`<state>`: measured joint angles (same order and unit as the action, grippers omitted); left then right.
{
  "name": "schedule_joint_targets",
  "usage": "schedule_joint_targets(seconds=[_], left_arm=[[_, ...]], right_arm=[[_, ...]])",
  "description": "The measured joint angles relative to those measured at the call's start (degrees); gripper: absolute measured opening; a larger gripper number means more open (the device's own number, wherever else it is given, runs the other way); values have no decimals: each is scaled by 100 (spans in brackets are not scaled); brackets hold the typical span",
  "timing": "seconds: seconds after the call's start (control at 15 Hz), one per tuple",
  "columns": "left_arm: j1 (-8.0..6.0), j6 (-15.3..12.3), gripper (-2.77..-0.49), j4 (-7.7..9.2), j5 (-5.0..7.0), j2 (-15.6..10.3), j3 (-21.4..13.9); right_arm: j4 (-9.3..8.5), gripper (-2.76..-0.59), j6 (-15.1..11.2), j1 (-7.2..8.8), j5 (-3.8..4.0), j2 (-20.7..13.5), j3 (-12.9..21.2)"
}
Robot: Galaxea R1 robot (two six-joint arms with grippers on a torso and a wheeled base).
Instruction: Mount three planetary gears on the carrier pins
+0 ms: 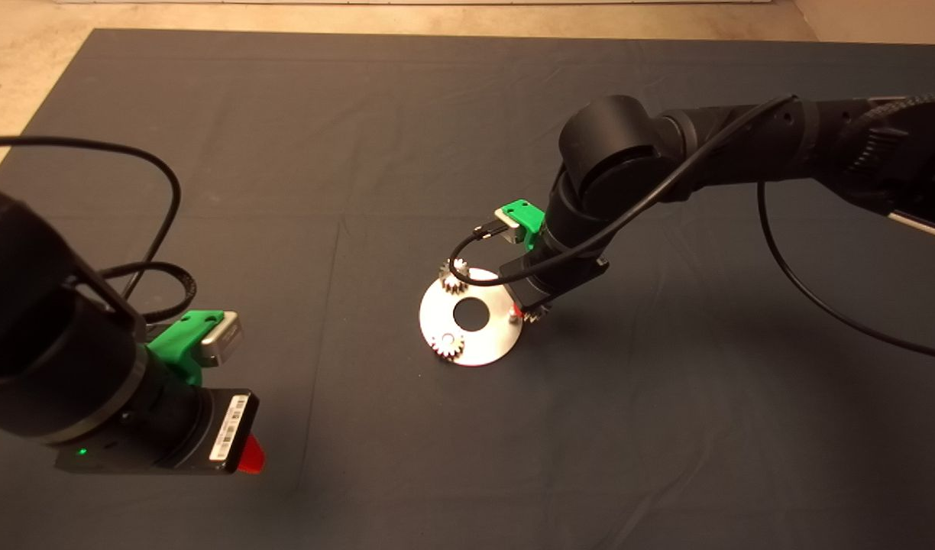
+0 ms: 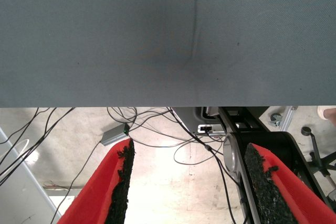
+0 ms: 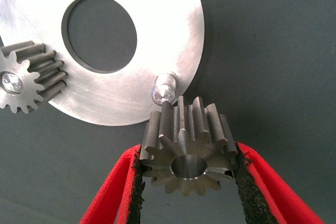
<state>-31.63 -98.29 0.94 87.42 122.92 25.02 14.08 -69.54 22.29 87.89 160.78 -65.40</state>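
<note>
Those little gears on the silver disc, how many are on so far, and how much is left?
Two gears sit on pins of the silver plate: one on its near side, one on its far side. The right gripper is shut on the third gear, beside the last bare pin. Seating it remains. The left gripper waits open at lower left.

Your right arm reaches in from the right, elbow high, wrist bent steeply down toward the mat. Your right gripper (image 3: pixel 189 182) is clamped on a planetary gear (image 3: pixel 188 150), one black pad pressing each side of its teeth, bore facing the wrist camera. Your left gripper (image 2: pixel 186 182) sits parked at the lower left, fingers (image 2: pixel 113 192) partly open, nothing between the pads.
</note>
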Motion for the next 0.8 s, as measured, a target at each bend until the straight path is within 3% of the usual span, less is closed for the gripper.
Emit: schedule_joint_targets(seconds=[0.4,0.8], left_arm=[[0,2,-182,-6,-1,131,0],[0,2,-182,-9,1,142,-2]], right_arm=[[0,-226,0,-60,2,18,-69],[-1,-226,5,-118,-2,241,-405]])
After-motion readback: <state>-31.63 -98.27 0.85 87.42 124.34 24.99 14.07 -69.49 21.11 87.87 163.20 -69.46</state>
